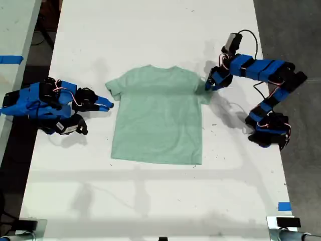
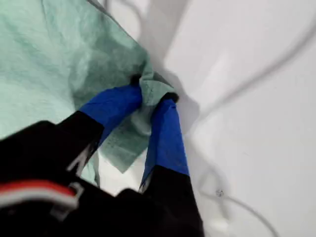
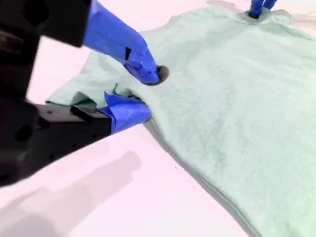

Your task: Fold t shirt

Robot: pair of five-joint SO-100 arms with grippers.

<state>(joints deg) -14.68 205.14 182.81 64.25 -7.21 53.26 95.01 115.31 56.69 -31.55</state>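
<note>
T shirt [image 1: 158, 113] lies flat, unfolded, mid-table [image 1: 150, 30], neck toward exterior view's top. Your first gripper [image 2: 153, 98], on arm at exterior view's right, has jaws pinched onto bunched sleeve edge [image 2: 153, 89]; cloth puckers between blue fingertips [image 2: 165, 111]. Your second gripper [image 3: 148, 94], on arm at exterior view's left, sits at opposite sleeve [image 3: 79, 91], jaws partly parted, one tip above cloth, other low at sleeve hem; you cannot tell whether cloth is actually gripped. Thin white cable [image 2: 256, 74] runs over table beside first gripper.
</note>
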